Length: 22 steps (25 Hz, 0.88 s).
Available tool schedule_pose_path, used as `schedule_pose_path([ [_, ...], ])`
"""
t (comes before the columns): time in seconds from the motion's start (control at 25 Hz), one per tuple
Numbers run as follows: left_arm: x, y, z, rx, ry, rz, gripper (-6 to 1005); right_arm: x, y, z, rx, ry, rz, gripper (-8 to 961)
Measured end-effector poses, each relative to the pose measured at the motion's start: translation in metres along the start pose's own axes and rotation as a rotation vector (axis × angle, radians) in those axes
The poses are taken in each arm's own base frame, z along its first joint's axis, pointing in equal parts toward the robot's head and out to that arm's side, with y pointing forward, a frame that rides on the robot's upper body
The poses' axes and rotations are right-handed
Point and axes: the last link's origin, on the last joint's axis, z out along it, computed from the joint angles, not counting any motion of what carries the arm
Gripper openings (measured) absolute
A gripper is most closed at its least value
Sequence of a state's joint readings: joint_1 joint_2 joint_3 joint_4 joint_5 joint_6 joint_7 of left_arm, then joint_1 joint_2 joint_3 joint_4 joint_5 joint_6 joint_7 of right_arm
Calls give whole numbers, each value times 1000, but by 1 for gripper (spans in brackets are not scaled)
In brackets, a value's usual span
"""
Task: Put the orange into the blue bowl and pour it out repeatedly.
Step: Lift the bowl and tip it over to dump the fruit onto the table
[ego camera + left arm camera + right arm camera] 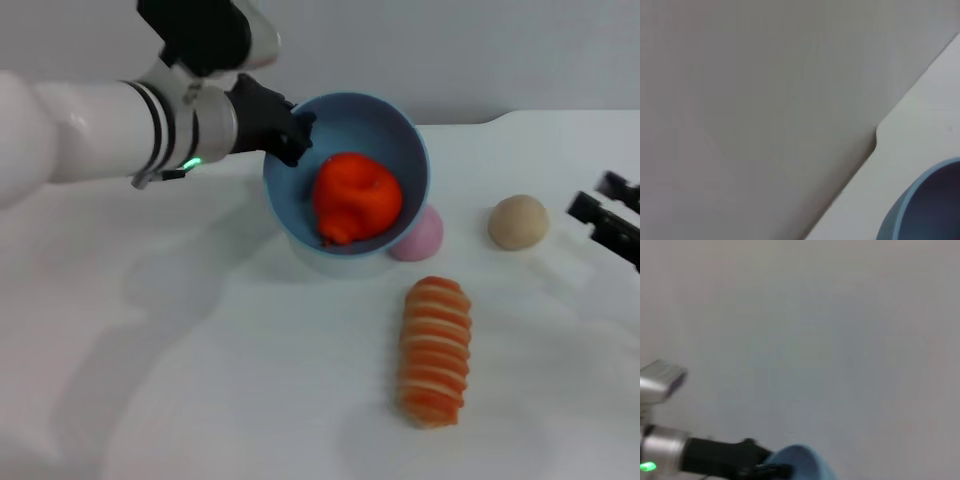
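I had the left gripper [290, 135] clamped on the blue bowl [400, 140] rim, upper centre, bowl tipped toward the camera. Orange [356, 197] sat inside, low against the wall. Right gripper [606, 215] moving at right edge, fingers apart. White table [200, 380], grey wall behind.

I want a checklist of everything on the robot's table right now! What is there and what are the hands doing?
Surface: white table, plain.
Job's things: blue bowl lifted and tipped toward the camera, its opening facing forward; orange still inside, low against the rim.
Clutter: pink ball partly behind the bowl; beige ball to its right; striped roll lying in front.
Grippers: left gripper clamped on the bowl's rim; right gripper at the table's right edge, apart from everything, open.
Cables: nothing seen.
Surroundings: plain grey wall behind the table.
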<state>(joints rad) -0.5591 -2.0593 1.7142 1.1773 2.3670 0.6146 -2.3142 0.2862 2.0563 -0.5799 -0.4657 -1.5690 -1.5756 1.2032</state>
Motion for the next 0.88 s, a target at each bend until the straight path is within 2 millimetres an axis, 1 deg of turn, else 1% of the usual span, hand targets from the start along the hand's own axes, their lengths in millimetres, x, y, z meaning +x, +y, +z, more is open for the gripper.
schedule_pose_path([
  [0.04, 0, 2, 1, 3, 6, 25, 0, 5, 0, -10, 52, -33, -24, 604],
  [0.08, 0, 2, 1, 3, 6, 25, 0, 5, 0, -10, 52, -33, -24, 632],
  [0.16, 3, 7, 1, 2, 22, 63, 0, 11, 0, -17, 97, -73, -46, 689],
  [0.2, 7, 13, 1, 10, 47, 117, 0, 16, 1, -17, 113, -82, -42, 718],
  [0.28, 7, 16, 1, 23, 62, 150, -1, 17, -1, -17, 122, -79, -41, 720],
  [0.44, 7, 32, -3, 106, 144, 299, -1, 17, -7, -16, 159, -74, -40, 725],
  [0.6, -1, 45, -13, 207, 207, 424, 0, 14, -11, -16, 201, -115, -39, 724],
  [0.76, -7, 57, -20, 300, 285, 509, -1, 16, -12, -12, 222, -136, -61, 723],
  [0.88, -18, 64, -22, 345, 297, 603, -1, 17, -12, -9, 228, -133, -58, 723],
])
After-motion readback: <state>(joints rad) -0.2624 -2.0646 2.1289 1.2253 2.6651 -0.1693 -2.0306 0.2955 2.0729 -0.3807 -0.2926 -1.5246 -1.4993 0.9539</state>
